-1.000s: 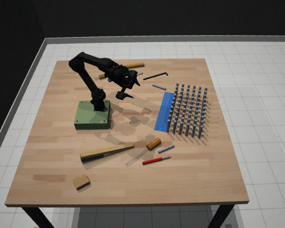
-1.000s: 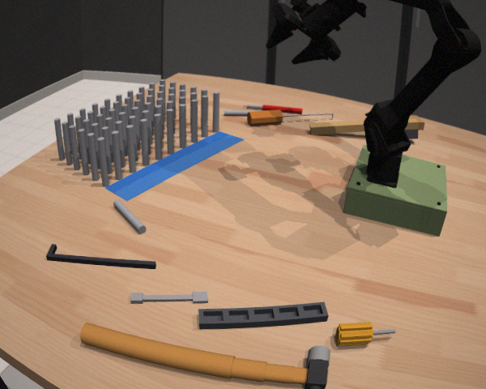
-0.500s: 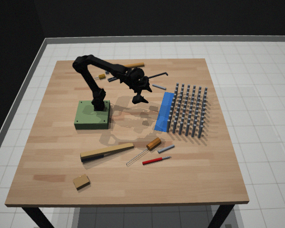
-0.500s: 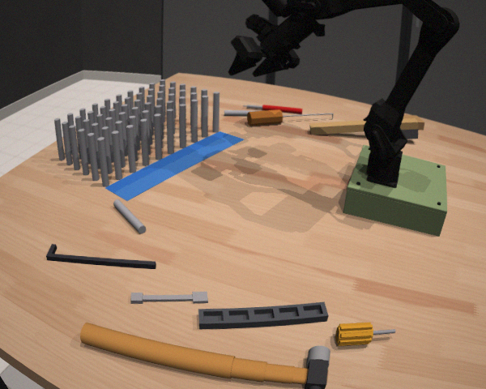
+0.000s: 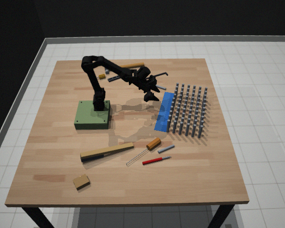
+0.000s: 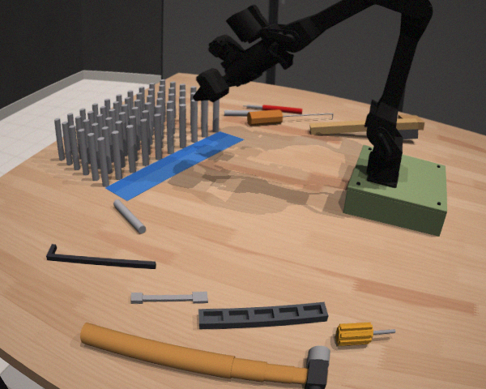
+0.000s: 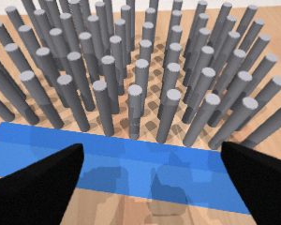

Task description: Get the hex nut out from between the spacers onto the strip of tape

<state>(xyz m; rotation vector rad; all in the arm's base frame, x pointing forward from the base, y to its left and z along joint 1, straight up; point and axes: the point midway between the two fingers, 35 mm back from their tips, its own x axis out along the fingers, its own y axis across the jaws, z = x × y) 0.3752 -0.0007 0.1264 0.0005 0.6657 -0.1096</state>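
A dense grid of upright grey spacers (image 5: 186,110) stands on the right of the wooden table; it also shows in the exterior view (image 6: 130,126) and fills the wrist view (image 7: 140,70). The blue tape strip (image 5: 165,111) lies along the grid's near edge (image 6: 174,164) (image 7: 122,164). I cannot see the hex nut in any view; the spacers hide it. The hook pick (image 5: 153,143) (image 6: 264,117), with an orange-brown handle, lies on the table towards the front. My gripper (image 5: 151,97) (image 6: 207,87) is open and empty. It hovers above the tape, pointing at the spacers (image 7: 151,147).
A grey rod (image 5: 166,148), a red screwdriver (image 5: 156,160), a wooden wedge (image 5: 107,151) and a small block (image 5: 81,181) lie near the pick. A loose spacer (image 6: 129,216), a black hex key (image 6: 100,260), a hammer (image 6: 193,360) and small parts lie behind the arm's green base (image 5: 92,118).
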